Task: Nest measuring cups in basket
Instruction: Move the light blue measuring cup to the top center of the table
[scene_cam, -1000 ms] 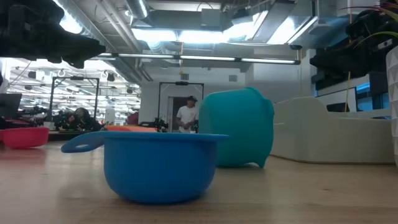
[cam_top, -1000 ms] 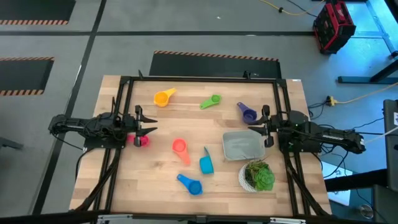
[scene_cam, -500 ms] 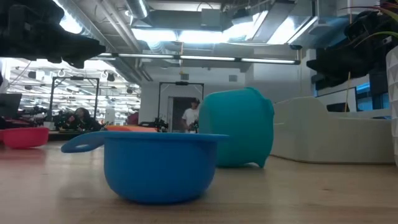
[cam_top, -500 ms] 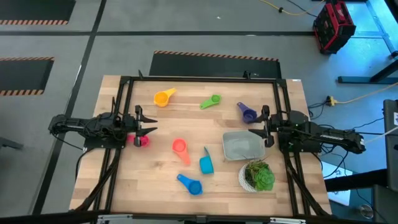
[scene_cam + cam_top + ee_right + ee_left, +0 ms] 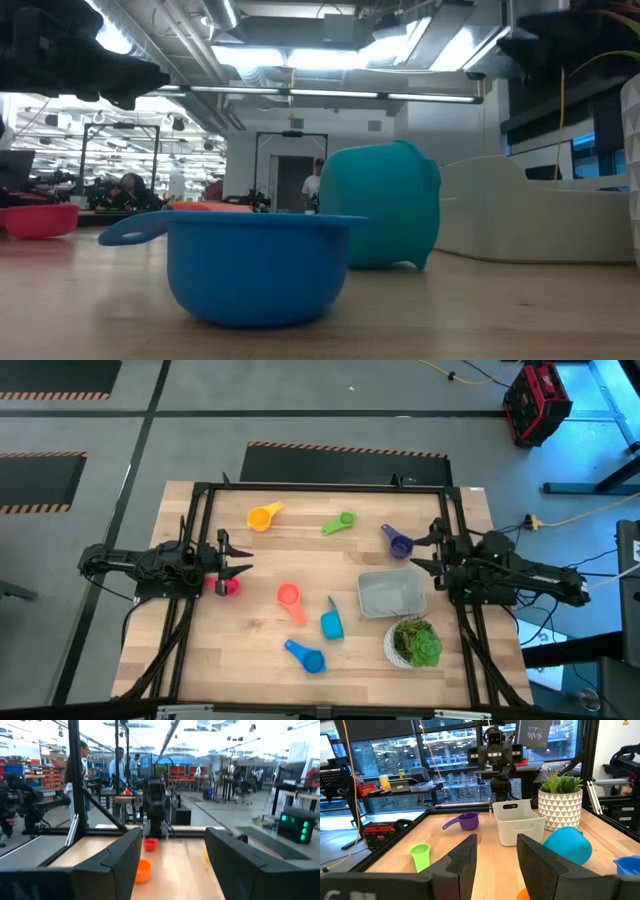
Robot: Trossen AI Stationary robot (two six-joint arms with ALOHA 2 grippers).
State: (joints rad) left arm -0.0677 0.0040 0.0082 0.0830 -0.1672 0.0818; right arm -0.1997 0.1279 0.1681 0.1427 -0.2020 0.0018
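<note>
Seven cups lie scattered on the wooden table: yellow (image 5: 263, 516), green (image 5: 340, 523), purple (image 5: 397, 541), pink (image 5: 229, 586), salmon-red (image 5: 289, 596), teal (image 5: 331, 623) and blue (image 5: 306, 655). The teal cup (image 5: 385, 205) lies on its side and the blue cup (image 5: 250, 265) stands upright. The light-gray basket (image 5: 390, 593) sits at the table's right and holds nothing. My left gripper (image 5: 235, 560) hovers open at the left edge, just beyond the pink cup. My right gripper (image 5: 428, 547) is open above the right edge, between the purple cup and the basket.
A white pot with a green plant (image 5: 413, 643) stands just near of the basket (image 5: 517, 822). A black frame rails the table's left, right and far sides. The teal cup lies in the middle, between the salmon-red cup and the basket. People move in the room behind.
My right gripper has risen and shifted a little toward the far edge; its dark mass has climbed in the low view's upper right. The left arm and all cups have stayed put.
</note>
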